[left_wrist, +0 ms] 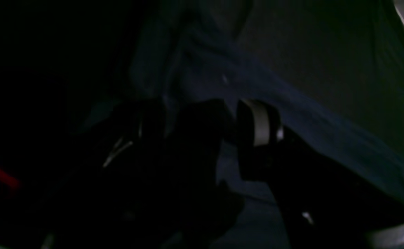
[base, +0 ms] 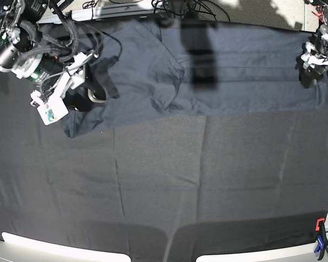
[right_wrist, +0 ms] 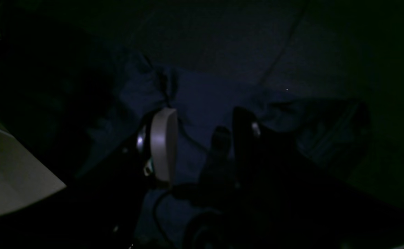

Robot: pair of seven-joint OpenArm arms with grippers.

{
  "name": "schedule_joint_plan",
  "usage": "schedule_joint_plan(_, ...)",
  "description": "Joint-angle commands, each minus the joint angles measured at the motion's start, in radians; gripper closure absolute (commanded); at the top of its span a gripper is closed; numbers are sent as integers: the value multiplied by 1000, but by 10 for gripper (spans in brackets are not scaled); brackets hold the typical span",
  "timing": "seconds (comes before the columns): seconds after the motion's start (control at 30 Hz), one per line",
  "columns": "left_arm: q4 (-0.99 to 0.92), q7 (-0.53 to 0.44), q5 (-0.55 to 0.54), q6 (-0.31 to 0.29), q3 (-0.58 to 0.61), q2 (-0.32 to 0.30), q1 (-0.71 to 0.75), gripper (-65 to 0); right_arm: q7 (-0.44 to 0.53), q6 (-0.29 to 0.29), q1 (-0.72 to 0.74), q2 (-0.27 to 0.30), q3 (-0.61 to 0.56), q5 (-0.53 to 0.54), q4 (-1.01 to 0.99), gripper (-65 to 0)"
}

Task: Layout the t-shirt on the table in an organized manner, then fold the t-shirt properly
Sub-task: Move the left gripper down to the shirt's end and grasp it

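Shirt: the dark charcoal-grey thin t-shirt lies stretched along the far edge of the matte black cloth table.
Left gripper: jaws spread, at the hem end.
Right gripper: jaws apart over the collar end, gripping nothing.
Risk: closing could pinch tablecloth too (both fabrics dark), rucking the layout.

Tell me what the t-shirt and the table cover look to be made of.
The t-shirt: thin dark grey fabric with a faint sheen, probably a light knit; it drapes in soft folds. The table cover: matte black cloth, likely woven; it holds straight crease lines and shows no shine.
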Motion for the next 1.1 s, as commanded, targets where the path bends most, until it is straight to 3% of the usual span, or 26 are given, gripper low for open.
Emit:
schedule_joint_plan(0.0,35,-38,10,-13,-4,-43,-7,-304,27,6,5,11,4,22,18,-256)
schedule_joint_plan(0.27,96,93,48,-10,-4,-249,-14,-305,30,6,8,11,4,22,18,-256)
schedule_joint_plan(0.4,96,135,51,-26,11,-322,-11,-305,29,6,8,11,4,22,18,-256)
schedule_joint_plan(0.57,96,193,77,-26,192,-423,-11,-305,28,6,8,11,4,22,18,-256)
schedule_joint_plan(0.73,75,142,165,-10,393,-530,-12,-305,-20,6,7,11,4,21,18,-256)
schedule_joint_plan(0.9,-27,115,157,-9,406,-585,-14,-305,-31,6,8,11,4,21,18,-256)
schedule_joint_plan(1.07,-189,115,-8,-26,406,-595,-14,-305,-30,6,8,11,4,21,18,-256)
